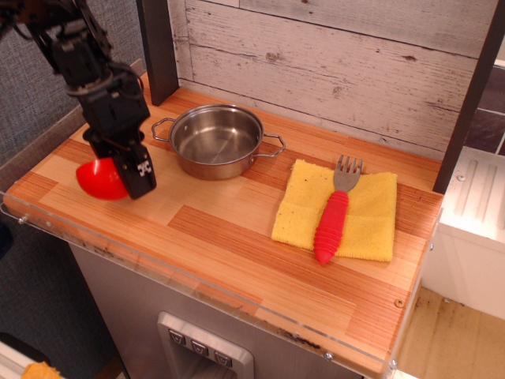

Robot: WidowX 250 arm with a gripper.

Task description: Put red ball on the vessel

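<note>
The red ball (96, 180), a rounded red half-sphere, is at the left end of the wooden counter, its rounded back facing me. My gripper (122, 183) points down and is shut on the ball's right side, so the ball sticks out to the left of the black finger (141, 174). The ball seems to hang just above the wood. The vessel (216, 142), a shallow shiny steel pot with two wire handles, stands empty just right of the gripper, behind it.
A yellow cloth (338, 209) lies at the right with a red-handled fork (334, 219) on it. A dark post (159, 49) stands behind the pot by the plank wall. The counter's front has a clear plastic edge (197, 288).
</note>
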